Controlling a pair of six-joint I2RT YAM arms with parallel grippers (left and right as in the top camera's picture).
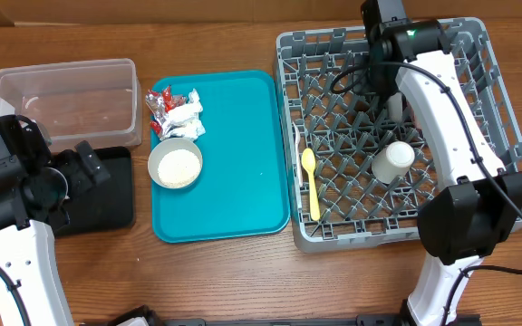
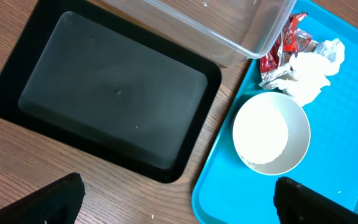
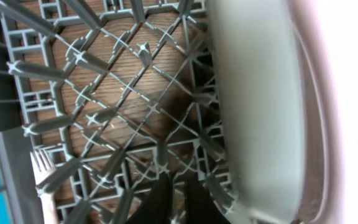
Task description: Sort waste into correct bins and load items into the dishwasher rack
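Right gripper [image 3: 178,200] over rack [image 1: 506,109], wooden table [image 1: 243,281]

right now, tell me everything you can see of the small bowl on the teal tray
The small bowl is round, pale and smooth-walled. It stands upright on the teal tray, near its left edge, and holds a white heap whose grains are too fine to make out. The crumpled napkin reaches its rim.
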